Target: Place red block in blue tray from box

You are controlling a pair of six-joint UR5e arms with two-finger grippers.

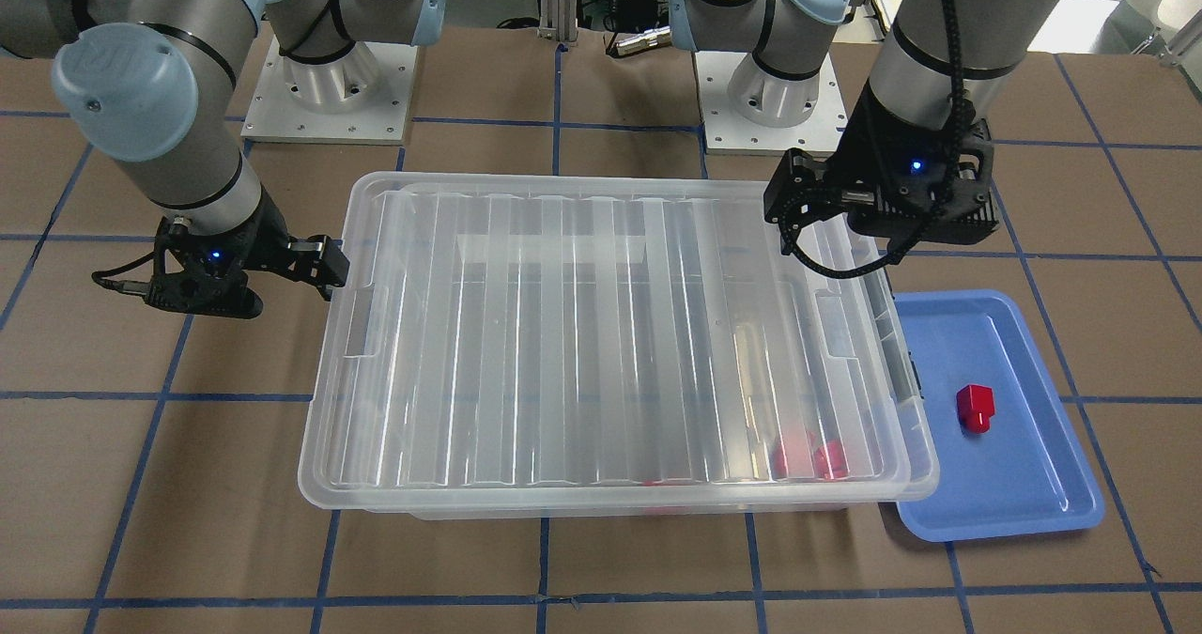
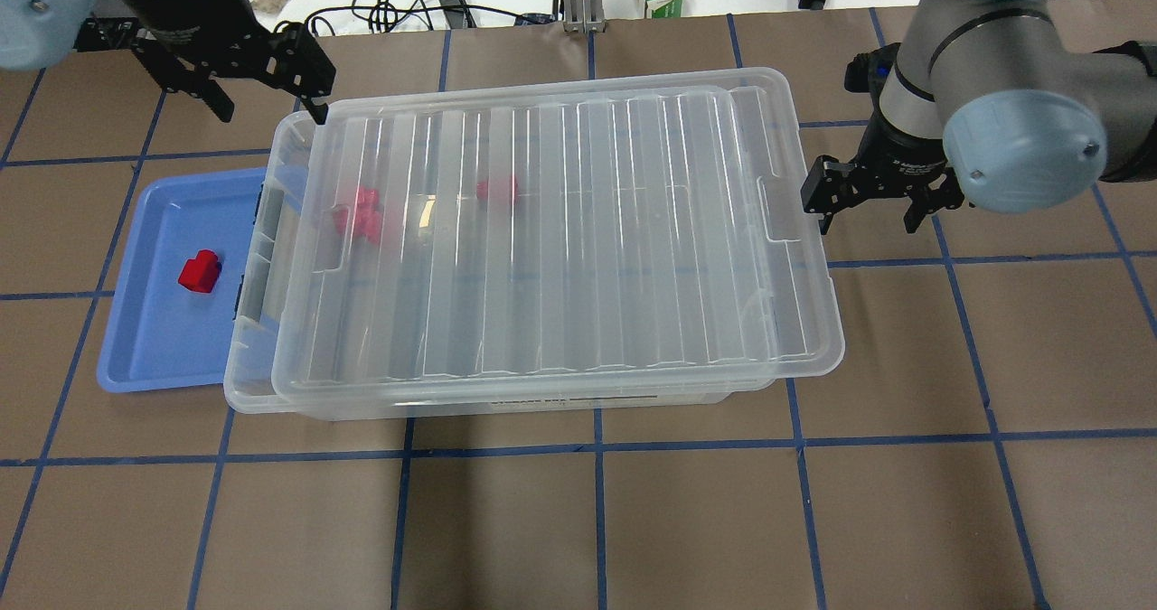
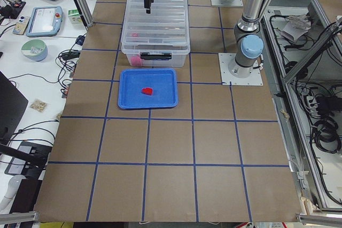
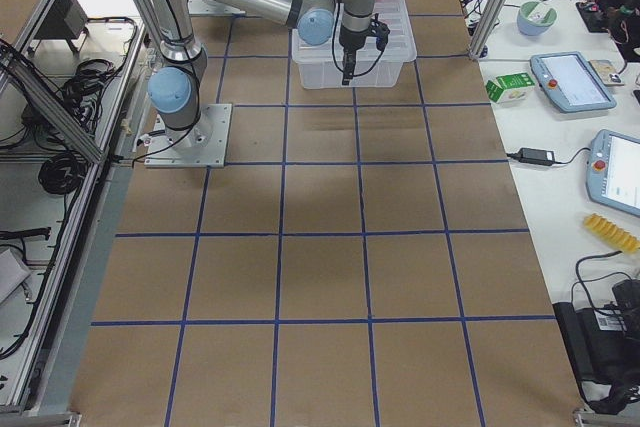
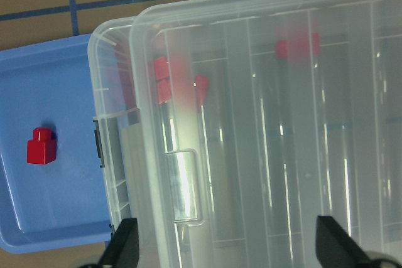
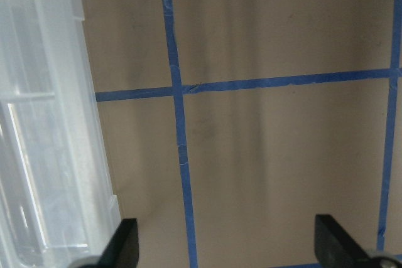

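A red block (image 2: 199, 272) lies on its side in the blue tray (image 2: 154, 348), near the middle of the floor and apart from the rim; the tray sits on the tabletop (image 2: 633, 520) at 9 o'clock of the box (image 2: 249, 384) in the overhead view, its near edge tucked under the box's end. The ribbed lid (image 2: 560, 230) rests on the box but slewed toward 3 o'clock, leaving a strip of the bin uncovered at the tray end. More red blocks (image 2: 362, 217) show blurred through the plastic. The left gripper (image 2: 268, 104) hangs over the box's 10 o'clock corner, fingers spread wide with nothing between them. The right gripper (image 2: 866, 217) hovers past the 3 o'clock end, just off the lid's edge over bare tabletop, fingers equally wide and empty.

With a block delivered, the job looks all but finished, and what remains seems to be squaring the lid or backing the arms away. To do that well, the lid would want a nudge from the 3 o'clock end toward 9 o'clock, both long edges kept parallel to the bin walls so that it drops over the rim instead of riding up. The left arm need not lift before it travels, since a sweep toward 8 o'clock would pass well above the tray and the block
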